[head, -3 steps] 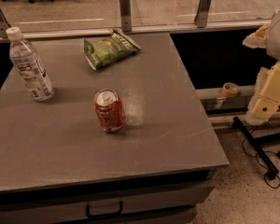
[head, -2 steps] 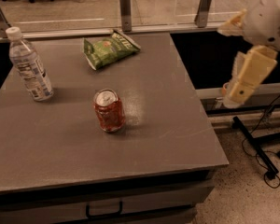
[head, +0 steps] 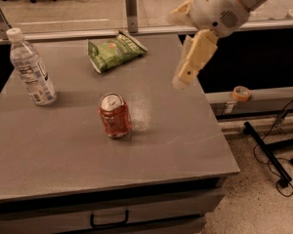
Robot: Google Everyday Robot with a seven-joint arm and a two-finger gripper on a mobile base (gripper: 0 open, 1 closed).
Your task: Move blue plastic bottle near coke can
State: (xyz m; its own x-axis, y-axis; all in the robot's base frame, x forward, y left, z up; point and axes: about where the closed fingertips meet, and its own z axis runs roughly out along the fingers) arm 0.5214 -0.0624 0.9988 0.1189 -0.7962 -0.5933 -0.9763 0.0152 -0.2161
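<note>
- The claw (head: 185,74) hangs over the right rear part of the tabletop (head: 161,145). It is a cream plastic piece, blurred at its tip, and it is fully open. It touches none of the objects.
- The arm (head: 219,6) above it is rounded, white and cream, and is cut off by the top edge.
- The blue plastic bottle (head: 30,67) stands upright near the left rear corner, well apart from the can. It is clear ribbed plastic with a white cap, and its label print is too small to read.
- The coke can (head: 115,116) stands upright near the middle. Its sides are mottled red and its top is silver with a pull tab.
- A crinkled green chip bag (head: 115,50) lies flat behind the can.
- The tabletop is matte grey with faint scuffs.
- A drawer handle (head: 110,221) below it is fully in view.
- A tape roll (head: 241,93) sits on a ledge to the right.
</note>
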